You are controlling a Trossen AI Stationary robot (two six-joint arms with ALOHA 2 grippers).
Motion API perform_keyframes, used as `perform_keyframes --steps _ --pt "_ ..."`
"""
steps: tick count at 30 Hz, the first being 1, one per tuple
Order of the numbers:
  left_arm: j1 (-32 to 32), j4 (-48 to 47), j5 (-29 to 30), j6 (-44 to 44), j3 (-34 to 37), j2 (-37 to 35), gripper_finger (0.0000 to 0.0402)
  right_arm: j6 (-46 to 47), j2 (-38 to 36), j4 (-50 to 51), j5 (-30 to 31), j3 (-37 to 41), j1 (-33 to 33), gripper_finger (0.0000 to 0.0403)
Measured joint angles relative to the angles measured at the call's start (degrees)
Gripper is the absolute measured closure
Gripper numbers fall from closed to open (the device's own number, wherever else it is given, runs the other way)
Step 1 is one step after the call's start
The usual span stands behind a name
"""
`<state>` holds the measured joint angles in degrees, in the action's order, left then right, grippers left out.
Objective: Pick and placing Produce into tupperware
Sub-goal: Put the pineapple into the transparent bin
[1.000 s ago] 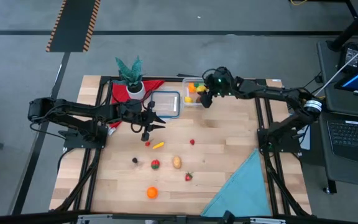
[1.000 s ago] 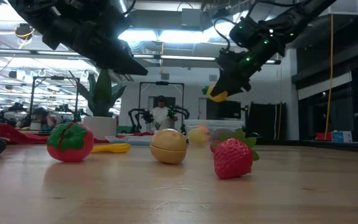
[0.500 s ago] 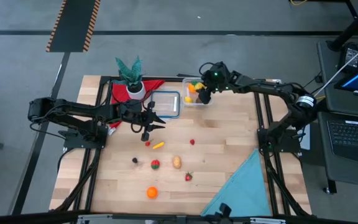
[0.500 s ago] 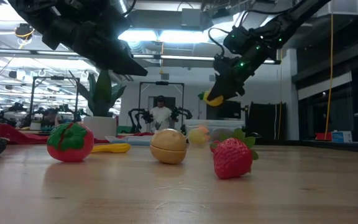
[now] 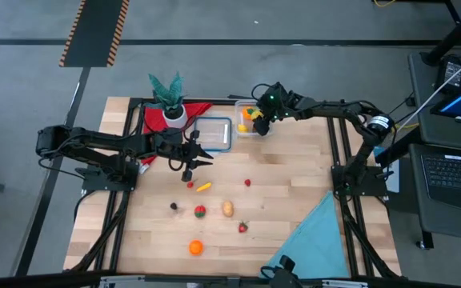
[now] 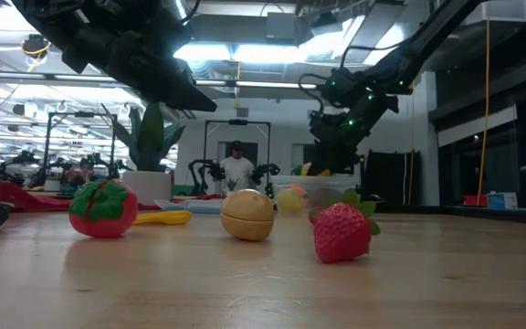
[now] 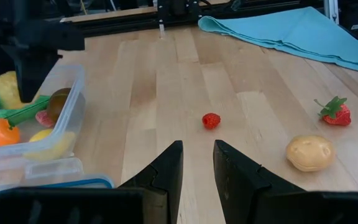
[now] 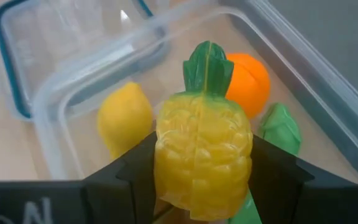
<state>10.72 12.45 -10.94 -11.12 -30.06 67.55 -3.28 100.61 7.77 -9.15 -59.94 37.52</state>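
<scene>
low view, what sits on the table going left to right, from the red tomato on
Red tomato → yellow piece lying flat behind → tan potato → strawberry

Right gripper (image 8: 204, 186) carried pineapple (image 8: 204, 158) over tupperware (image 8: 61, 106), lower.

Pale wooden plank desk (image 5: 294, 184): smooth, lightly glossy, visible grain. Clear rounded-square plastic tub (image 8: 303, 68): translucent, smooth walls. Yellow plastic toy pineapple (image 8: 204, 158): glossy, ridged, with green leaf top. Orange toy fruit (image 8: 250, 84): matt, finely dimpled. Teal cloth (image 7: 291, 31): soft, matt, creased. Flat clear plastic lid, blue-rimmed (image 8: 61, 43): shiny.
</scene>
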Motion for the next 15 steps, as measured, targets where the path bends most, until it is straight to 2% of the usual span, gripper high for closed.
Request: perform_keyframes --steps 15 --pt "0.00 0.00 0.00 -0.01 0.00 0.00 0.0319 0.07 2.59 -0.77 -0.04 0.02 0.63 0.0195"
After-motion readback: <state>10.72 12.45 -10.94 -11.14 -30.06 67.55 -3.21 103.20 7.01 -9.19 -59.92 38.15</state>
